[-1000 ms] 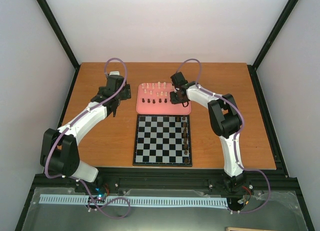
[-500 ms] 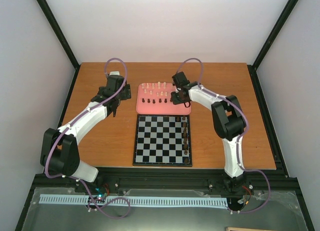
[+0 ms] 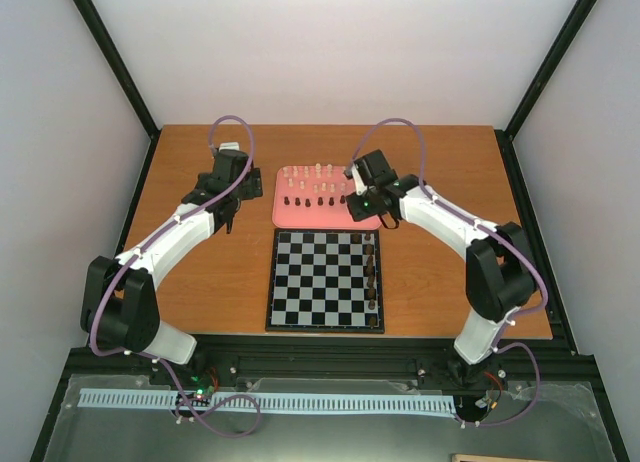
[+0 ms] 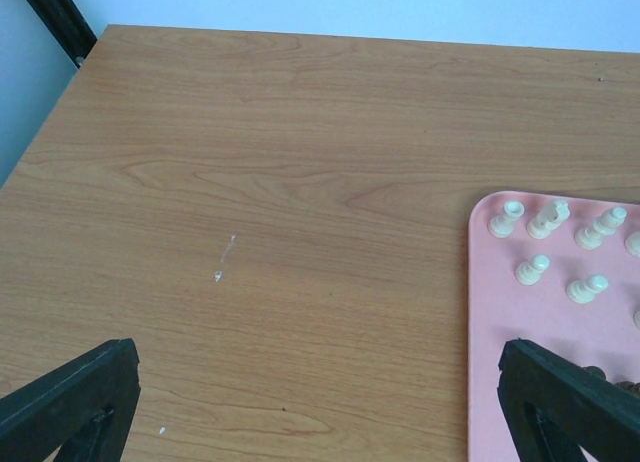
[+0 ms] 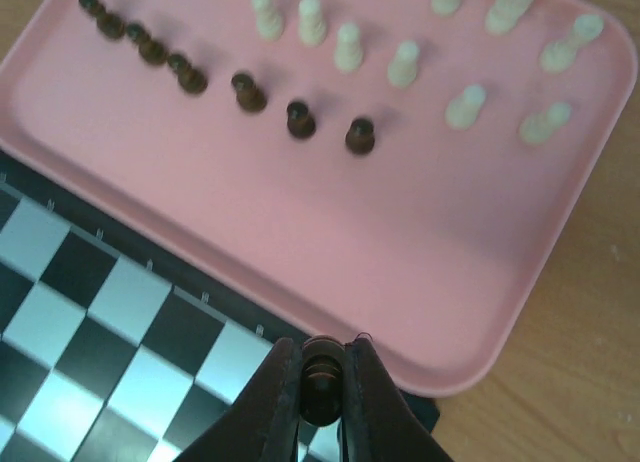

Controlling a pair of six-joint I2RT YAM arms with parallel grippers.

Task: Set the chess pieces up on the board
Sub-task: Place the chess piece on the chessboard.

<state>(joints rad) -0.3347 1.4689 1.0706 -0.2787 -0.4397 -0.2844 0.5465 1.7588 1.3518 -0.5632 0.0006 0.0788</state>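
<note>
My right gripper (image 3: 359, 210) hangs over the pink tray's near right corner, at the board's far edge. In the right wrist view it (image 5: 322, 382) is shut on a dark brown chess piece (image 5: 322, 374), held above the board's border. The checked board (image 3: 310, 282) has a column of dark pieces (image 3: 372, 272) along its right side. The pink tray (image 3: 330, 219) holds cream pieces (image 5: 404, 64) and a row of dark pieces (image 5: 247, 92). My left gripper (image 3: 228, 218) is open and empty over bare table left of the tray; its fingers (image 4: 72, 407) stand far apart.
The wooden table (image 3: 200, 272) has black frame rails at its edges. The tray's left edge (image 4: 485, 332) and several cream pieces (image 4: 545, 220) lie right of my left gripper. The board's far corner (image 5: 90, 312) shows below the tray (image 5: 330, 242).
The right arm's elbow swung out to the right and its gripper moved from over the tray toward the board's far edge, holding a dark piece. The left arm has not moved.
</note>
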